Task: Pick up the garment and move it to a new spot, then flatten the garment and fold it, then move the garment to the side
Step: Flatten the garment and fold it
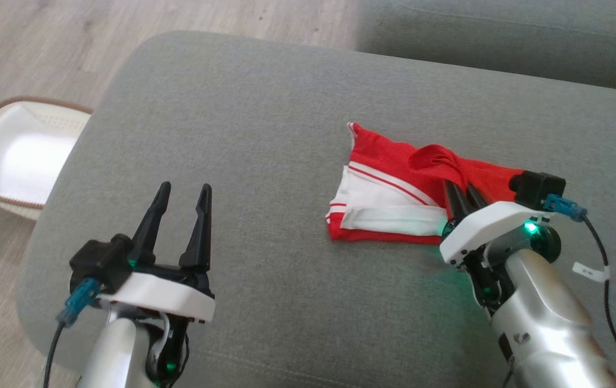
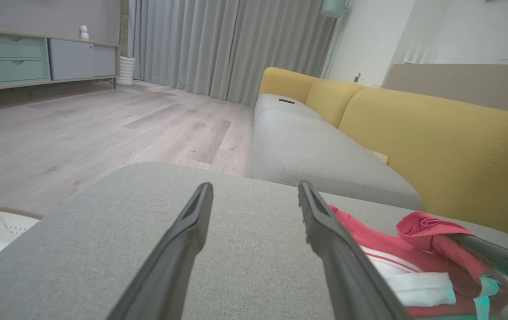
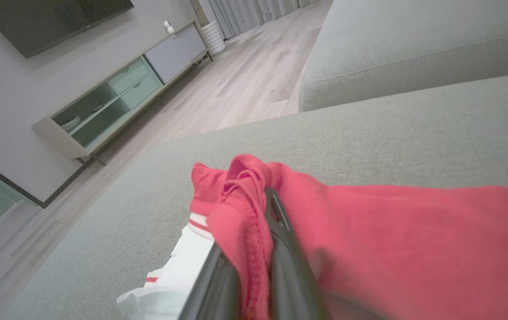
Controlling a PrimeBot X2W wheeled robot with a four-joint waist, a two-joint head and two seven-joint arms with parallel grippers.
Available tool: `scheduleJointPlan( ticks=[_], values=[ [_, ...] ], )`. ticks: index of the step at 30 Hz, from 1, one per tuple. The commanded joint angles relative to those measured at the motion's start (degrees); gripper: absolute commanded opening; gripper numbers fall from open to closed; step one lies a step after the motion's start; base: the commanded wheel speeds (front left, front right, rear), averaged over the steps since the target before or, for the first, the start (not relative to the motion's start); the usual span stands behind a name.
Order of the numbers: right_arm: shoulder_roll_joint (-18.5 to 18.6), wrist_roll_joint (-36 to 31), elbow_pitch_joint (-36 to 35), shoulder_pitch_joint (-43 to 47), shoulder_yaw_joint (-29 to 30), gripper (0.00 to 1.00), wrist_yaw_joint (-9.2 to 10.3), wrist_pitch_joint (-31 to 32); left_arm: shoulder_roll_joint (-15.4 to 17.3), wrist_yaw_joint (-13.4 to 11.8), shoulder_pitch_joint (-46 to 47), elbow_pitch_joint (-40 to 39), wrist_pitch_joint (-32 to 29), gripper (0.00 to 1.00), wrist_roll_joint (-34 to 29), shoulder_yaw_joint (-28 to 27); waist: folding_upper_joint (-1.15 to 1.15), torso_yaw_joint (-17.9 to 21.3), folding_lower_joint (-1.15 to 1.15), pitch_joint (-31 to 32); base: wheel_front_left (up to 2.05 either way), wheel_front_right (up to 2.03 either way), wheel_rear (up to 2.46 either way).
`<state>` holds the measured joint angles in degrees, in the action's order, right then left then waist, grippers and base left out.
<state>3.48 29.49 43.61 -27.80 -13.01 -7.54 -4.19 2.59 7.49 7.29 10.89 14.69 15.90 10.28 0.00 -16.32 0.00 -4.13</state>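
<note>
Red-and-white garment (image 1: 389, 188): lies on grey ottoman (image 1: 265, 134), right of centre. Right gripper (image 1: 460, 186): jaws pinched on a raised red fold; the right wrist view shows the cloth caught between them. Left gripper (image 1: 186, 186): jaws wide, empty, well apart from garment. Head view gives a white basket (image 1: 44, 99) on the floor; left wrist view gives a yellow sofa (image 2: 436, 133).

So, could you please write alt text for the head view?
The right gripper is shut on a raised fold of a red-and-white garment lying on a grey cushion. The left gripper is open, apart from it.
</note>
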Motion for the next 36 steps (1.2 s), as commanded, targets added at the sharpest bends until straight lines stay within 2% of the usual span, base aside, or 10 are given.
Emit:
scheduleJointPlan(
  ticks=[1, 9, 17, 18, 19, 30, 36],
  values=[
    [-0.6, 1.1, -0.7, -3.6, -2.0, 0.0, 0.05, -1.3, 0.6, 0.0, 2.2, -1.7, 0.3, 1.0, 0.6, -1.6, 0.0, -1.1, 0.0, -0.6, 0.0, 0.0, 0.0],
    [-0.6, 5.7, 6.5, -9.1, -6.4, 0.0, 0.05, -5.4, 0.4, 0.0, 2.4, -1.5, 0.3, 1.0, 1.1, -0.7, 0.0, -4.7, 0.0, -2.4, 0.0, 0.0, 0.0],
    [-0.6, 9.6, 12.3, -11.3, -10.6, 0.0, 0.05, -7.8, 0.3, 0.0, 2.8, -1.4, 0.3, 1.0, 1.5, -0.3, 0.0, -6.8, 0.0, -3.5, 0.0, 0.0, 0.0],
    [-0.6, 10.2, 12.8, -11.5, -11.3, 0.64, 0.05, -8.1, 0.3, 0.0, 2.8, -1.4, 0.3, 1.0, 1.6, -0.3, 0.0, -7.0, 0.0, -3.6, 0.0, 0.0, 0.0],
    [-0.6, 11.1, 13.2, -11.4, -12.2, 0.99, 0.05, -8.2, 0.3, 0.0, 2.8, -1.4, 0.3, 1.0, 1.6, -0.3, 0.0, -7.1, 0.0, -3.6, 0.0, 0.0, 0.0],
    [-0.6, 21.7, 13.6, -10.2, -25.9, 1.0, 0.05, -4.9, 0.3, 0.0, 3.0, -1.2, 0.3, 1.0, 2.2, 0.0, 0.0, -7.3, 0.0, -3.5, 0.0, 0.0, 0.0],
    [-0.6, 28.5, 9.7, -10.1, -32.7, 1.0, 0.05, -2.4, 0.3, 0.0, 3.3, -1.3, 0.3, 1.0, 2.5, 0.0, 0.0, -6.3, 0.0, -3.7, 0.0, 0.0, 0.0]
  ],
)
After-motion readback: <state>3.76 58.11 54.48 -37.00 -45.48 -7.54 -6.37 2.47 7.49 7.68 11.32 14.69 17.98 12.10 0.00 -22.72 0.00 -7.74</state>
